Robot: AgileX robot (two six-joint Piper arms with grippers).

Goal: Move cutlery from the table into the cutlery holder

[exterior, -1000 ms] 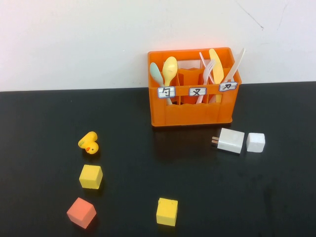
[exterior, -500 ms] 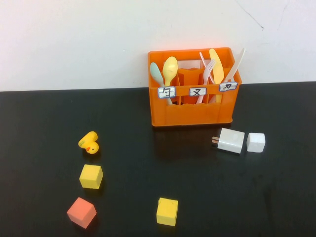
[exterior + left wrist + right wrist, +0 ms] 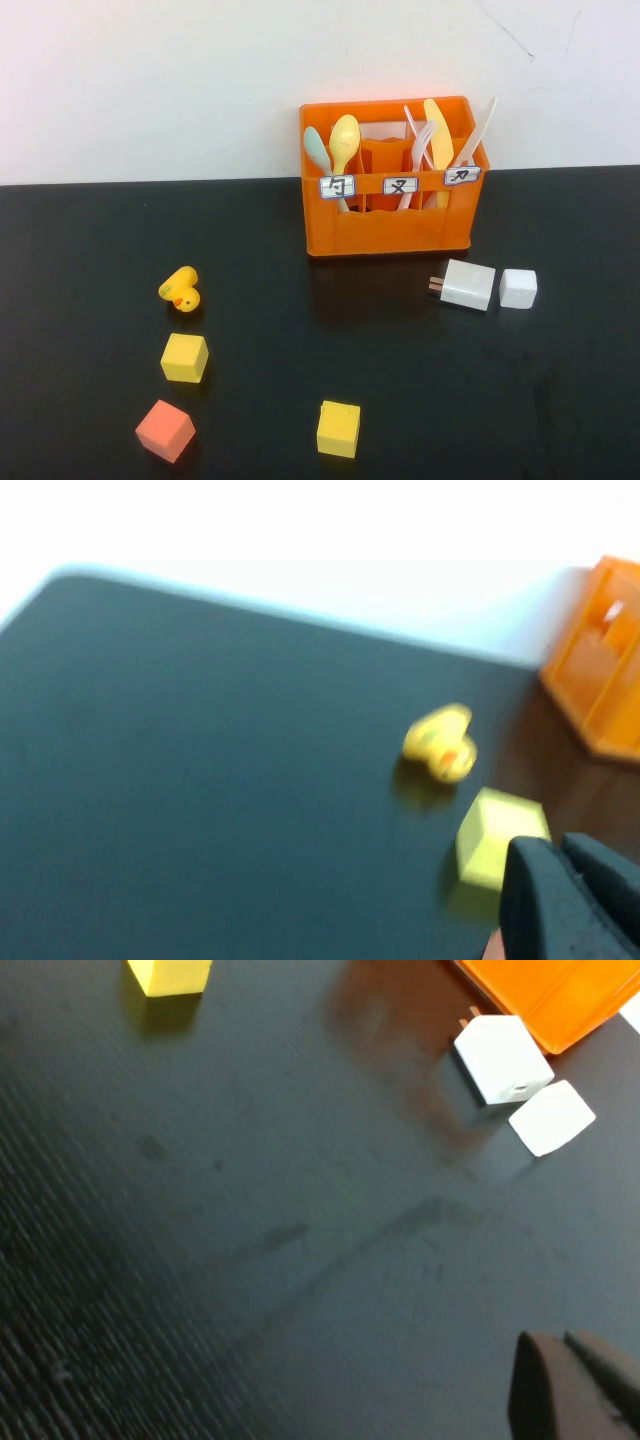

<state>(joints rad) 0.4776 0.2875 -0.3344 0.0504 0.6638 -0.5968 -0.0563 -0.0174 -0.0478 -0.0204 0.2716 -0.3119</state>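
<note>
The orange cutlery holder (image 3: 390, 230) stands at the back of the black table (image 3: 100, 240), against the white wall. A mint-green spoon (image 3: 316, 148) stands in its left compartment beside a yellow spoon (image 3: 344, 140). The pink fork (image 3: 420, 140) rises from the middle, and the pale yellow knife (image 3: 437, 132) stands just right of it. Neither arm shows in the high view. My left gripper (image 3: 558, 848) is shut and empty, with a yellow cube (image 3: 495, 835) ahead of it. My right gripper (image 3: 560, 1342) is shut and empty over bare tabletop.
A yellow duck (image 3: 180, 290), one yellow cube (image 3: 184, 357) (image 3: 338, 429) and an orange-red cube (image 3: 165, 430) lie at the front left, another yellow cube at the front middle. A white charger (image 3: 467, 284) and a white block (image 3: 517, 288) sit right of the holder. A white slim utensil (image 3: 478, 130) leans in the right compartment.
</note>
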